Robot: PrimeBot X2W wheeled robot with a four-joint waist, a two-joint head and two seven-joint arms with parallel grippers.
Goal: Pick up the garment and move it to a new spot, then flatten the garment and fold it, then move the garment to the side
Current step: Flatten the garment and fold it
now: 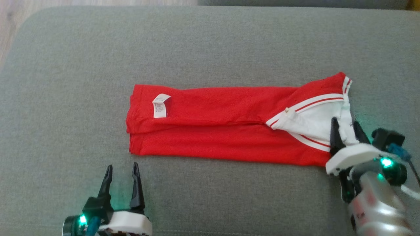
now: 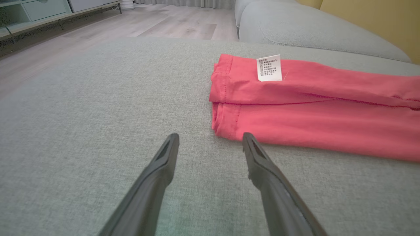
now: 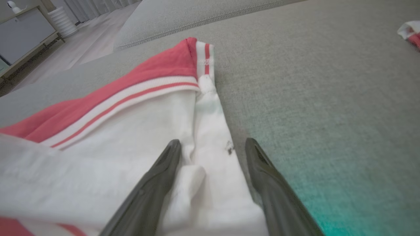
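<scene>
On the grey sofa [image 1: 210, 42], the limp, light garment [image 1: 213, 131] probably suits corner pinches; left end effector [image 1: 122, 166] and right end effector [image 1: 345, 122] stand spread.

Quick headcount, using the garment as my reference point. One red garment [image 1: 223, 131], folded into a long strip. One white care label [image 1: 161, 105] on it, near its left end. Two grippers: the left gripper [image 1: 122, 165] just off the garment's near left corner and the right gripper [image 1: 345, 122] at its collar end. Two dark fingers [image 2: 157, 183] each, so four total. One grey cushion [image 1: 210, 42] under the garment, plus a second grey cushion [image 2: 311, 26] beyond its far edge. One small red-and-white scrap [image 3: 410, 32] well away from the collar end, can't tell what it is.
</scene>
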